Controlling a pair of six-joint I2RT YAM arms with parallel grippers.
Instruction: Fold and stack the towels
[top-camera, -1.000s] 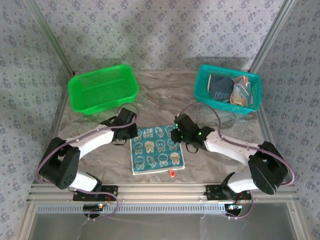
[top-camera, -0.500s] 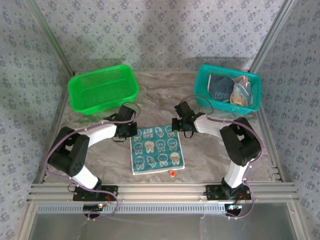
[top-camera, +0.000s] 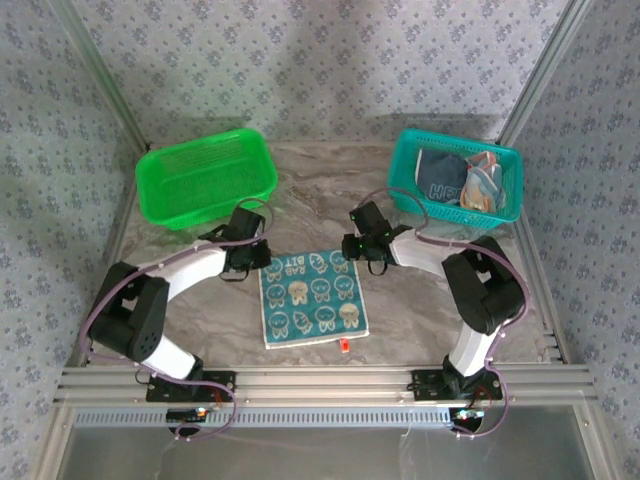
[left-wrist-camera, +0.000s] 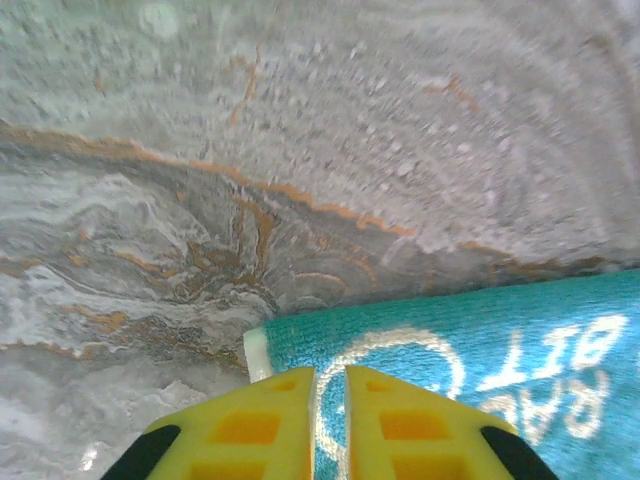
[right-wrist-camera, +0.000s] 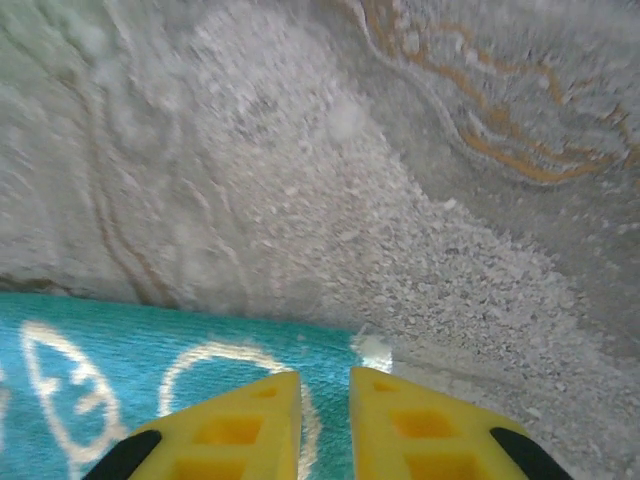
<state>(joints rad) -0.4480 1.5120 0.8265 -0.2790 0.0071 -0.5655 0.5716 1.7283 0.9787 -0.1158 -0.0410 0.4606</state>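
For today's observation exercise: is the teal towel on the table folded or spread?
Spread flat: the teal towel shows its whole printed square.

Both arms (top-camera: 190, 265): white links, black joints, purple cables; pincer fingers (left-wrist-camera: 265, 425) yellow.

- teal towel (left-wrist-camera: 470, 330) cut off by both wrist views' edges
- left claw (left-wrist-camera: 329, 372) and right claw (right-wrist-camera: 325, 376) tips hold nothing
- red speck (top-camera: 342, 345) too small to tell

Grey-blue patterned wallpaper walls (top-camera: 320, 60) wrap the top and sides, grey marble-look tabletop (top-camera: 320, 190) sits centre, silver aluminium rails (top-camera: 320, 385) run along the bottom.
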